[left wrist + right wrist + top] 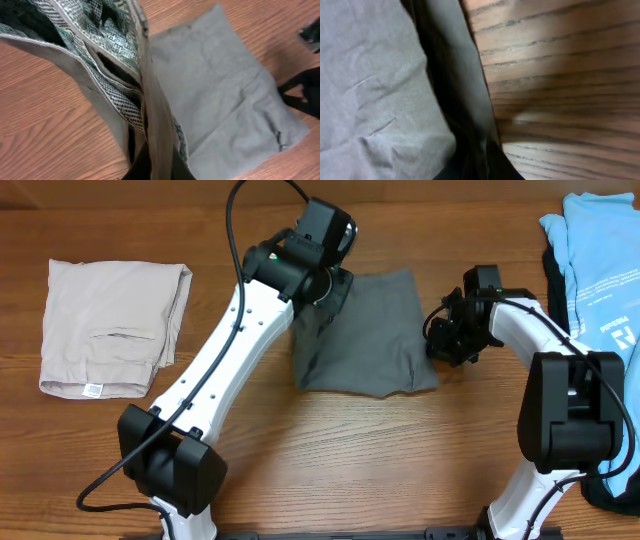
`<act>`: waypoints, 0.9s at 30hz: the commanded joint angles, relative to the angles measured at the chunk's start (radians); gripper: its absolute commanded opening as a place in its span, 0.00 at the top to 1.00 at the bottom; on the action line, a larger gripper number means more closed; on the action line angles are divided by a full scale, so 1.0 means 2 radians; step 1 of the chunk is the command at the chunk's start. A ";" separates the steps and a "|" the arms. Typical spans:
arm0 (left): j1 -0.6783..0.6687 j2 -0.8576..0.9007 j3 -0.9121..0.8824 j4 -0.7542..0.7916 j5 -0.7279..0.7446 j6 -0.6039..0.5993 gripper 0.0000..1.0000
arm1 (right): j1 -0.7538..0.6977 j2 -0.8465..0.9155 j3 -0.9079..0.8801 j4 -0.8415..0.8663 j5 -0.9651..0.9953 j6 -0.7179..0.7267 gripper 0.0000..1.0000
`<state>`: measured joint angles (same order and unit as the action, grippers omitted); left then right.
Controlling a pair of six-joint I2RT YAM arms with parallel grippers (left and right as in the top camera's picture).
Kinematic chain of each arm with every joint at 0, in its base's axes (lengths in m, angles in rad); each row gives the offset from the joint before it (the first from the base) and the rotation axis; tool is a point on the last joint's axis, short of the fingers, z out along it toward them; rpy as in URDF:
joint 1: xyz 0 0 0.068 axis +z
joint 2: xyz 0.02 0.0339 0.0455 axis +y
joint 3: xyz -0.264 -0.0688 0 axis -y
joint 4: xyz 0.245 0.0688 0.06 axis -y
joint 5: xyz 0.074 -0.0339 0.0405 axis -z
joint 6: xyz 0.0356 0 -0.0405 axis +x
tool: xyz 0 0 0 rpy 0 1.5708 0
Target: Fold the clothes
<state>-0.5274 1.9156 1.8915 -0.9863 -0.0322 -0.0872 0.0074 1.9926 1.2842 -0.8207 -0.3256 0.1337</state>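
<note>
- Left hand (328, 283) is clamped tight on the far-left corner of the dark grey shorts (365, 330) and holds that bit up off the table (300, 450). Its wrist cam shows the patterned waistband lining gaping open above the flat part.
- Shorts sit mid-table between the two arms, bunched into a rough rectangle, and most of the cloth lies flat.
- Right hand (440, 332) is down at the right edge, nearly closed. Looks to me like it's yet to nip the cloth edge, though its own cam is too close in to be sure.
- My read: we're mid-fold, and the lifted end is meant to go over the flat half.
- Next move calls for both hands travelling together so the layer lands square and doesn't drag the bottom layer along.
- Beige shorts (110, 325) lie folded far left and the light-blue shirt (600, 250) is heaped far right, both well apart from the action.
</note>
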 commanded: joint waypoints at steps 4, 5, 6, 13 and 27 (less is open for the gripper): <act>-0.014 0.013 0.015 0.015 0.015 -0.013 0.96 | 0.002 0.001 -0.034 0.028 0.017 -0.002 0.86; -0.014 0.013 0.016 0.015 0.015 -0.013 0.96 | 0.001 0.001 -0.033 0.029 0.022 -0.002 0.86; -0.014 0.013 0.017 0.015 0.015 -0.013 0.96 | -0.002 0.000 -0.030 0.030 0.022 -0.002 0.86; -0.014 0.013 0.017 0.015 0.042 -0.013 0.96 | -0.005 -0.012 -0.002 0.025 -0.005 -0.004 0.89; -0.015 0.013 0.017 0.034 0.056 -0.020 0.96 | -0.001 -0.081 0.081 -0.109 -0.064 -0.037 0.86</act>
<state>-0.5503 1.9369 1.8919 -0.9302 0.0383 -0.1055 0.0013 1.8404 1.4433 -1.0145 -0.4225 0.0727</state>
